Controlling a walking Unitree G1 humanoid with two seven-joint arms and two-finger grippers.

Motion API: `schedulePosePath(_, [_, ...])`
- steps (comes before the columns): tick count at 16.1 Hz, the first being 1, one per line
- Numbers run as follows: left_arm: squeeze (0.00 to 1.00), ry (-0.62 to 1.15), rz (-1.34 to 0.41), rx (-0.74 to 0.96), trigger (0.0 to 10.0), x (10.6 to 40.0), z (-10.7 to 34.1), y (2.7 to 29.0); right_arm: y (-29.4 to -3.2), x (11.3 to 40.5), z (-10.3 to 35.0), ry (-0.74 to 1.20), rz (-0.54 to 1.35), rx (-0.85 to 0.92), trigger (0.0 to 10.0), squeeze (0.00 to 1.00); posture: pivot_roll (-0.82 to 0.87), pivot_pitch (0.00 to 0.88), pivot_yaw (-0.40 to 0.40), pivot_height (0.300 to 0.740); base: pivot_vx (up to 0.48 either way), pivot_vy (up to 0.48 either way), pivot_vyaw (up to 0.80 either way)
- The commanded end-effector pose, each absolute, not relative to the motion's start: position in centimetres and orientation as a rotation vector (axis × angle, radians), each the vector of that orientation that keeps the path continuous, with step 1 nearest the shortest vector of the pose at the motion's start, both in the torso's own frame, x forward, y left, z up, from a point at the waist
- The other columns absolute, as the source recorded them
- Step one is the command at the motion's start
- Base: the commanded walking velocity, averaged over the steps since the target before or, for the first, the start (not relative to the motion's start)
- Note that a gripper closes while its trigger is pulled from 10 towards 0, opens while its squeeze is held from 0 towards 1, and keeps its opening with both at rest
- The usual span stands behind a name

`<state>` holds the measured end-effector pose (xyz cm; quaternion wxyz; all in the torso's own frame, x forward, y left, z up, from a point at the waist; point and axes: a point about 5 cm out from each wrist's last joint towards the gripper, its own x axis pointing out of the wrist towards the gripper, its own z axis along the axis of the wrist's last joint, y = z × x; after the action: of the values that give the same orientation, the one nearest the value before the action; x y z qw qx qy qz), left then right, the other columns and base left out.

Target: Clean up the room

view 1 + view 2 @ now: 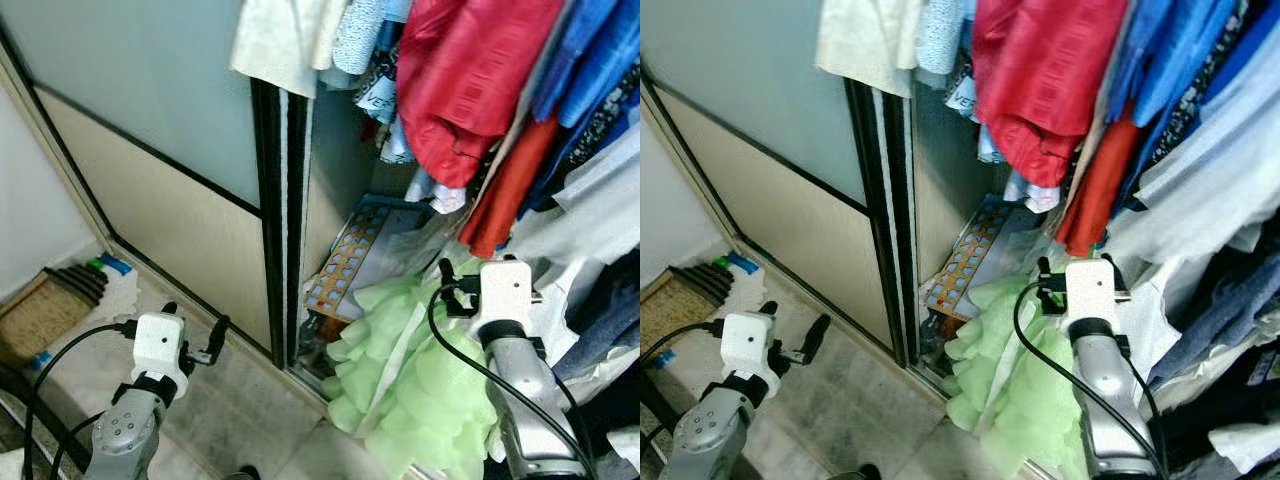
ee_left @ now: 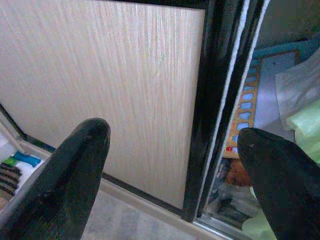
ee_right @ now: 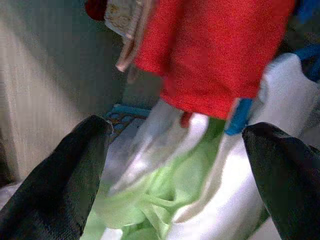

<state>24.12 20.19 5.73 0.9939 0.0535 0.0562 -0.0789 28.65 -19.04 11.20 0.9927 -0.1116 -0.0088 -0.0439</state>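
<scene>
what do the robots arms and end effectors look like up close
Both arms are silver metal tubes ending in white boxy wrist housings, each trailed by a looping black cable. The left end effector and right end effector each have two long, black, matte fingers with rounded tips.

Home bedroom closet: hanging clothes (image 1: 470, 90), sliding wardrobe door (image 1: 150, 150).

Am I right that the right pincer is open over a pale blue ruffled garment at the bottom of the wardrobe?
Not quite: the ruffled garment is pale green, not blue, as the left eye view shows. The rest holds: the right pincer is open over it at the bottom of the wardrobe.
</scene>
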Motion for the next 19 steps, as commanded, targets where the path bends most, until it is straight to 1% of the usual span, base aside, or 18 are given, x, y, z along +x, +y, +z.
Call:
schedulePosePath(1, [0.00, 0.085, -0.145, 0.124, 10.0, 24.1, 6.2, 20.2, -18.8, 28.6, 11.0, -0.003, -0.068, -0.218, 10.0, 0.00, -0.02, 0.095, -0.051, 0.740, 0.000, 0.000, 0.00])
schedulePosePath(3, [0.00, 0.080, -0.130, 0.135, 10.0, 24.1, 6.4, 20.2, -18.4, 28.6, 10.9, -0.003, -0.051, -0.208, 10.0, 0.00, -0.02, 0.111, -0.042, 0.740, 0.000, 0.000, 0.00])
schedulePosePath(5, [0.00, 0.096, -0.160, 0.180, 10.0, 23.9, 6.0, 20.0, -18.4, 28.0, 10.2, 0.020, -0.063, -0.158, 10.0, 0.00, -0.03, 0.121, -0.017, 0.740, 0.000, 0.000, 0.00])
schedulePosePath(7, [0.00, 0.092, -0.176, 0.187, 10.0, 24.2, 6.2, 19.9, -17.8, 27.4, 9.8, 0.031, -0.040, -0.143, 10.0, 0.00, -0.03, 0.123, -0.014, 0.740, 0.000, 0.000, 0.00])
schedulePosePath(10, [0.00, 0.082, -0.174, 0.188, 10.0, 24.8, 6.5, 19.8, -17.3, 27.6, 9.9, 0.029, -0.014, -0.149, 10.0, 0.00, -0.03, 0.129, -0.020, 0.740, 0.000, 0.000, 0.00])
schedulePosePath(16, [0.00, 0.076, -0.179, 0.170, 10.0, 24.2, 6.4, 18.6, -16.9, 28.1, 10.0, 0.026, 0.014, -0.151, 10.0, 0.00, -0.02, 0.143, -0.030, 0.740, 0.000, 0.000, 0.77])
schedulePosePath(19, [0.00, 0.067, -0.152, 0.172, 10.0, 24.4, 6.4, 18.5, -16.7, 28.4, 10.1, 0.023, 0.025, -0.144, 10.0, 0.00, -0.02, 0.140, -0.027, 0.740, 0.000, 0.000, 0.80])
